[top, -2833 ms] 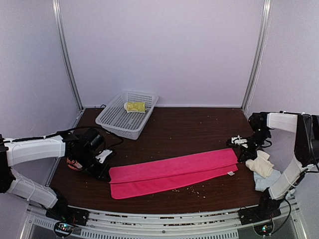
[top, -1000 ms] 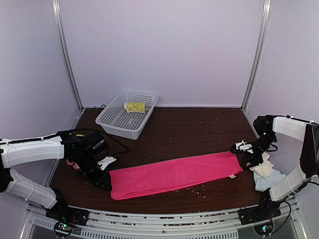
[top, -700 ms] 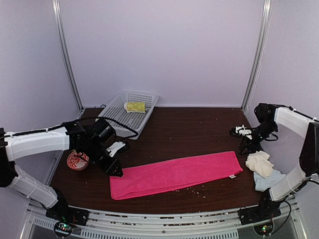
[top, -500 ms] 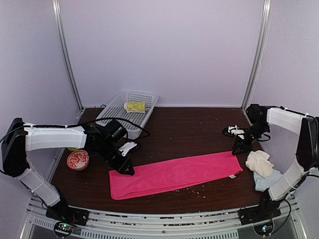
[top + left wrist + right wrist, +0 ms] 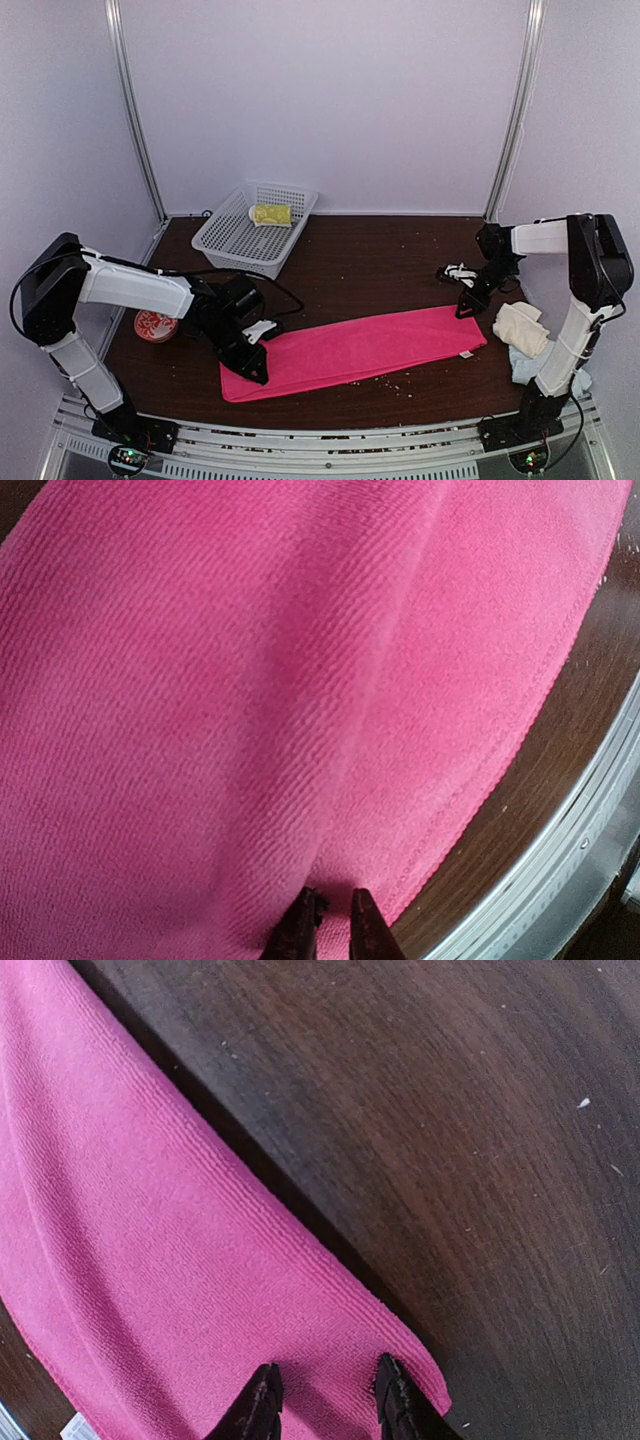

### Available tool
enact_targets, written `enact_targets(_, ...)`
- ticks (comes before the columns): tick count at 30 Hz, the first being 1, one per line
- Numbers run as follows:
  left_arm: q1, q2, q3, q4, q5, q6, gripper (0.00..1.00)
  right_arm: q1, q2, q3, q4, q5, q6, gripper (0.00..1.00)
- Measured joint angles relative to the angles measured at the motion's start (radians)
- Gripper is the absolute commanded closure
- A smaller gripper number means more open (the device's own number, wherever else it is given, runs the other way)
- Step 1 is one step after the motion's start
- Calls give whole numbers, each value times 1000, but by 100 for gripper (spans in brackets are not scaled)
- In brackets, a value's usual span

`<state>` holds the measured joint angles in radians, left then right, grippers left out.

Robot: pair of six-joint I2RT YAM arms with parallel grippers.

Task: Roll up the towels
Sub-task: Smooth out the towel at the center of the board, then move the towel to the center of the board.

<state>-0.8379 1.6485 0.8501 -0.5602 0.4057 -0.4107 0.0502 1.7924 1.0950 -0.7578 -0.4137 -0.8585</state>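
Pink towel (image 5: pixel 360 348) folded to a strip, near-centre on surface (image 5: pixel 380 265), long axis left-right. Left tool (image 5: pixel 256 365) sits on its left end, tips almost pressed together; pinching cloth or not, cannot tell. Right tool (image 5: pixel 465 300) spread over the far-right corner, holding nothing. Roll likely starts from an end. Four towels: pink, yellow towel (image 5: pixel 270 214) in basket (image 5: pixel 225 245) far left, cream towel (image 5: pixel 520 328) and blue towel (image 5: pixel 518 360) at right.

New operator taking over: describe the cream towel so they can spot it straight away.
Follow the long hot-pink cloth towel lying flat across the dark wooden table to its right end. Just beyond it lies a small crumpled cream cloth towel. Unlike the pale-blue cloth next to it, it sits farther from the table's front edge.
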Motion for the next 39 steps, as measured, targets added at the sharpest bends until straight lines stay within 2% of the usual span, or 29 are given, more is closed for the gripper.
enact_targets(7, -3, -31, -20, -30, -40, -31, 88, 4, 1, 0, 42, 40, 82, 65)
enact_targets(10, -23, -48, -8, -93, -81, -8, 85, 5, -16, -3, 43, 52, 105, 64)
enact_targets(14, -69, -74, 63, -169, -112, 56, 83, 5, -86, -10, 36, 69, 127, 63)
enact_targets(17, -77, -83, 144, -176, -137, 77, 85, 5, -148, -3, 29, 69, 138, 62)
enact_targets(21, -3, -48, 183, -172, -193, 42, 99, 5, -166, 28, 20, 53, 159, 62)
enact_targets(25, 77, 8, 163, -179, -265, -5, 100, 12, -158, 42, 19, 47, 175, 63)
enact_targets(31, 97, 66, 153, -199, -344, -27, 100, 28, -101, 35, 27, 60, 178, 64)
enact_targets(39, 166, 166, 266, -222, -468, -13, 100, 29, 11, 12, 55, 148, 192, 65)
